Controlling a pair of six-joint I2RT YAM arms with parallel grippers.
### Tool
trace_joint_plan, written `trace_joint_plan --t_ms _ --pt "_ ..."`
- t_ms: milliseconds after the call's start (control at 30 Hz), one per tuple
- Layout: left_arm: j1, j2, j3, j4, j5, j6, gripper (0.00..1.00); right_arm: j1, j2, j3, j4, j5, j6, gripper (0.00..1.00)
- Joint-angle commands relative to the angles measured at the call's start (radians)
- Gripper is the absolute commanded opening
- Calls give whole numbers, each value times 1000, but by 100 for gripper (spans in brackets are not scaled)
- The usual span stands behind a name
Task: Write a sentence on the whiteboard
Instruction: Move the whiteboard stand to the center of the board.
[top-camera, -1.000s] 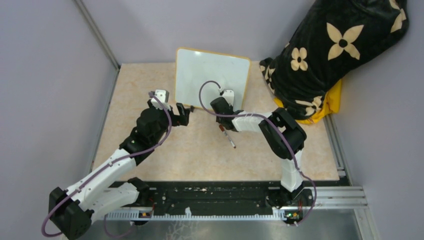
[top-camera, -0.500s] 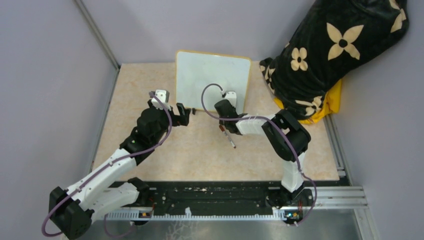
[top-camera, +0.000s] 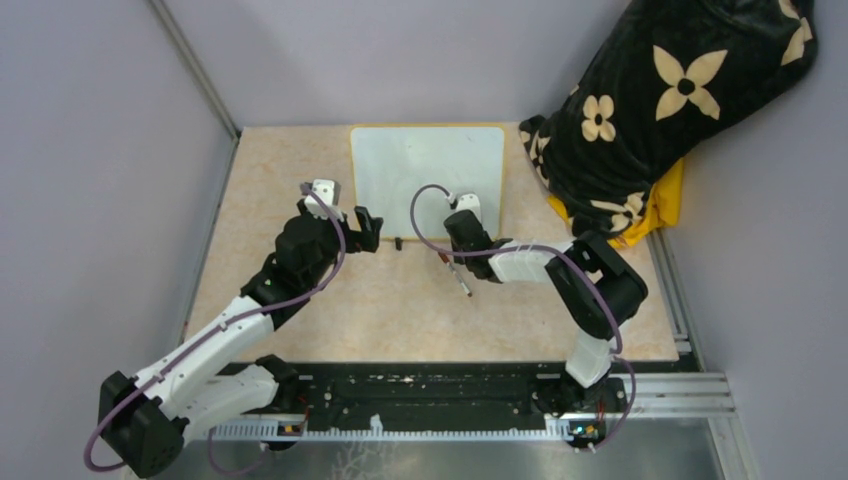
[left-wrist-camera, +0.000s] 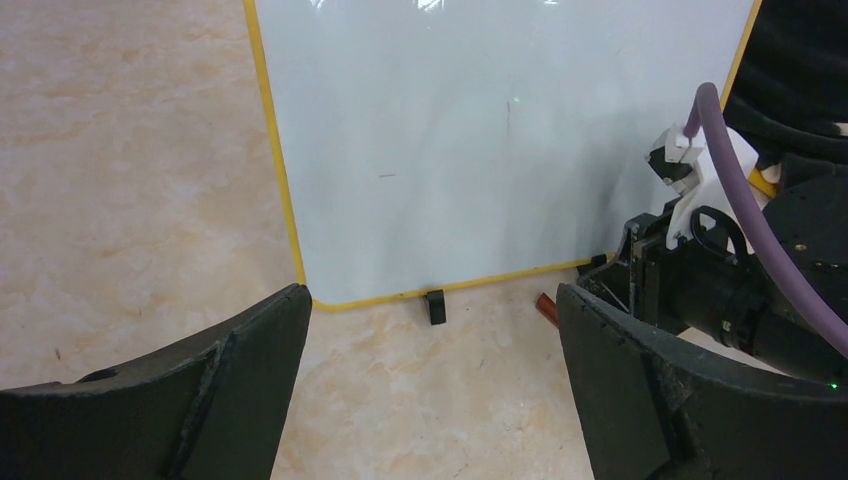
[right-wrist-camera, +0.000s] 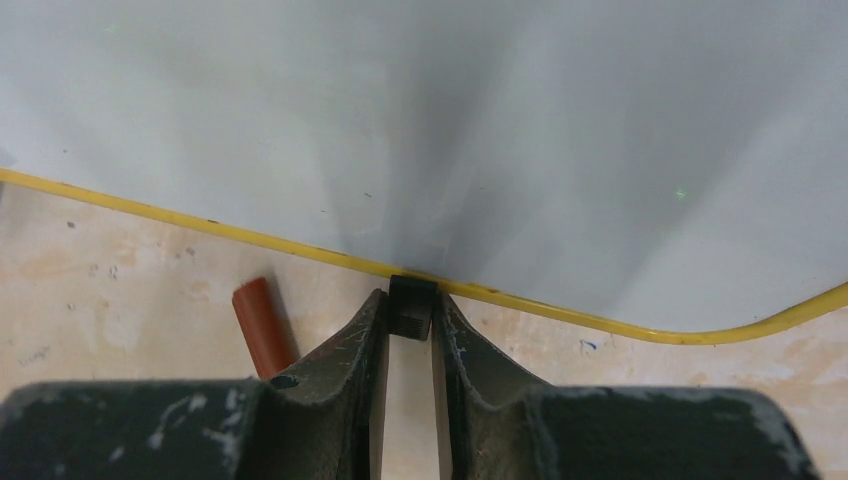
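Along the bottom of the overhead view, a black metal rail carries both arm bases. From the lower left, the left arm reaches up towards the middle. The left gripper is spread wide and grasps nothing, and in its wrist view the two dark fingers sit in the bottom corners with bare tabletop between them.

A slim marker pen with a reddish-brown end lies flat on the beige marbled tabletop, just below centre. It is beside the right arm's wrist and free of both grippers.

The right gripper sits just above the pen, at the centre of the overhead view. In its own camera the fingers are clamped on a small black foot under the lower edge of the board. The pen's reddish end lies just left of them.

The small rectangular glossy white whiteboard with rounded corners and a thin yellow frame fills the upper middle of the overhead view. Its second black foot rests on the table in front of the left gripper. How far the board leans I cannot tell.

In the upper right corner, a bulky black fabric with cream flower shapes lies over a piece of yellow cloth, close beside the board's right edge.
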Motion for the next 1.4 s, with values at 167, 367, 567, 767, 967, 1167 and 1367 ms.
trace_joint_plan --t_ms 167,367,567,767,967,1167,1367 --pt "-7 6 35 6 16 0 99 9 -83 -78 -5 -76 -123 0" --pt "-7 10 35 8 18 0 99 18 -77 -67 0 -84 -124 0" --pt "-6 8 34 6 14 3 99 18 -66 -61 1 -99 -79 0" --pt "-6 13 33 6 12 3 99 19 -65 -58 -16 -97 -62 0" --pt "-6 5 32 5 10 2 99 18 -68 -66 -15 -97 -25 22" --pt "-6 12 38 4 20 0 99 17 -80 -75 -16 -86 -6 38" --pt "-7 8 39 3 22 0 99 18 -91 -84 -14 -70 31 43"
